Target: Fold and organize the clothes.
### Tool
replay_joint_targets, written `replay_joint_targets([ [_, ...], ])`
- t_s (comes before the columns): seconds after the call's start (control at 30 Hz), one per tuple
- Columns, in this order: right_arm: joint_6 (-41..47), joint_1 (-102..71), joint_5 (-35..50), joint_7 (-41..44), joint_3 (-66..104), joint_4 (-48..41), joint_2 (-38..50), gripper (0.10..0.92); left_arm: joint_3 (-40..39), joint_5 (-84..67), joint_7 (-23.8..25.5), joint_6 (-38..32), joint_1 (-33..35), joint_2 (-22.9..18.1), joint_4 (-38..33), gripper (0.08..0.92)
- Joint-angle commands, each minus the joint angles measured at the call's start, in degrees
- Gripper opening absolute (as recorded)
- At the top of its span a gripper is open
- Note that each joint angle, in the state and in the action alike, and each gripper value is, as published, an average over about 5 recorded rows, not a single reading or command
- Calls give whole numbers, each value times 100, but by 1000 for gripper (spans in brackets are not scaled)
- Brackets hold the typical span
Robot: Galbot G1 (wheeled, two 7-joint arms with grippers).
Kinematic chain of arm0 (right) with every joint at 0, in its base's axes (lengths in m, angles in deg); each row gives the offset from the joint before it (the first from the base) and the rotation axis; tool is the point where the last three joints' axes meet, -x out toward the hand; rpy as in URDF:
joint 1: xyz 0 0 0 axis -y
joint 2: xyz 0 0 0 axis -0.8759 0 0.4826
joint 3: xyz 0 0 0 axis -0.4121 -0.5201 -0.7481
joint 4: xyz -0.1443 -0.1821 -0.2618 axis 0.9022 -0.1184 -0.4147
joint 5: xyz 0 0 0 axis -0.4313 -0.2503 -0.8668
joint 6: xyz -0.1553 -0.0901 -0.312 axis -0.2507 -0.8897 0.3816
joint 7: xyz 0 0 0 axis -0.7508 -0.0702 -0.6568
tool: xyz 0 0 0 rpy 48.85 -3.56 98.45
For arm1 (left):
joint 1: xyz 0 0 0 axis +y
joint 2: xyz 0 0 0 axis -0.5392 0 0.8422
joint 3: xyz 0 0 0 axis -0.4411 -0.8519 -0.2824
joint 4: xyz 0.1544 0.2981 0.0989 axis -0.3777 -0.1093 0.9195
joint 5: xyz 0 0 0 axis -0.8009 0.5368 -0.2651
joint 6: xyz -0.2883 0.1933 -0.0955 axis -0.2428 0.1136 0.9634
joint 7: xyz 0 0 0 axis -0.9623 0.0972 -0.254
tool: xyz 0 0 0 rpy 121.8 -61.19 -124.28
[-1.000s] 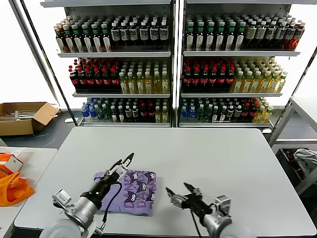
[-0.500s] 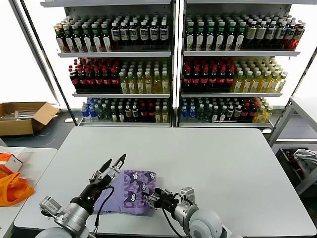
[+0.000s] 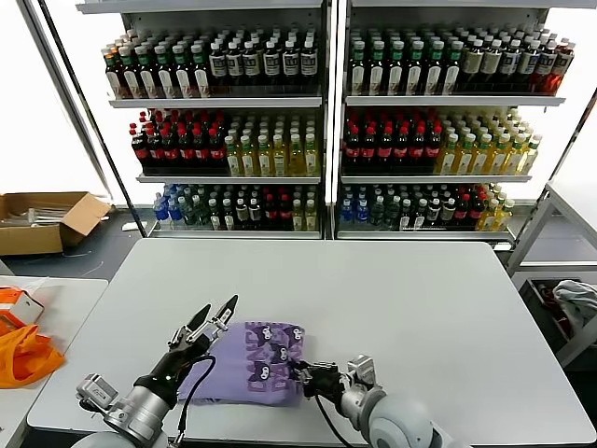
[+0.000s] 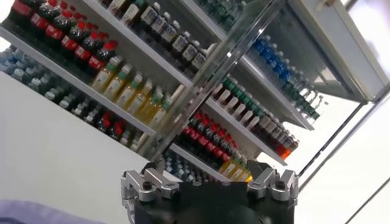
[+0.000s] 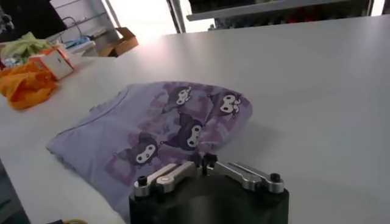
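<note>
Two grippers work low in the head view. The right gripper (image 3: 306, 377) has its fingers closed on the right edge of the lavender T-shirt (image 3: 250, 371), pinching the fabric. The left gripper (image 3: 209, 320) hovers with fingers spread wide over the shirt's upper left corner. Lying folded at lower centre on the white table (image 3: 392, 289), the shirt looks thin, light and limp; hems or corners seem the best holds.

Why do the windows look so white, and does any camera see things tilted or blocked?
Head view: daylight blows out both side windows; the T-shirt on the table is evenly lit. Left wrist view: the drink shelves run slanted, its own gripper's housing blocks the lower edge. Right wrist view: window glare up top, the right gripper closed on the shirt's edge.
</note>
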Motion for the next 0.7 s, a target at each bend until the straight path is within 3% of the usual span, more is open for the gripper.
replay_joint_targets([
  [0.03, -309, -1050, -314, 523, 1499, 454, 1453, 109, 21, 52, 29, -7, 29, -41, 8, 822],
  [0.2, -417, -1418, -327, 560, 2070, 435, 1928, 107, -19, 22, 34, -4, 17, -62, 31, 823],
  [0.43, -83, -1363, -863, 159, 2218, 595, 1582, 110, -31, -83, 17, 34, -8, -78, 36, 823],
  [0.53, -50, -1295, -1267, -156, 2272, 731, 1281, 153, -12, -148, 10, 43, 7, -76, 30, 823],
  [0.7, -60, -1072, -1334, -555, 2235, 1018, 963, 294, 17, -162, 22, 50, 22, -67, 14, 822],
])
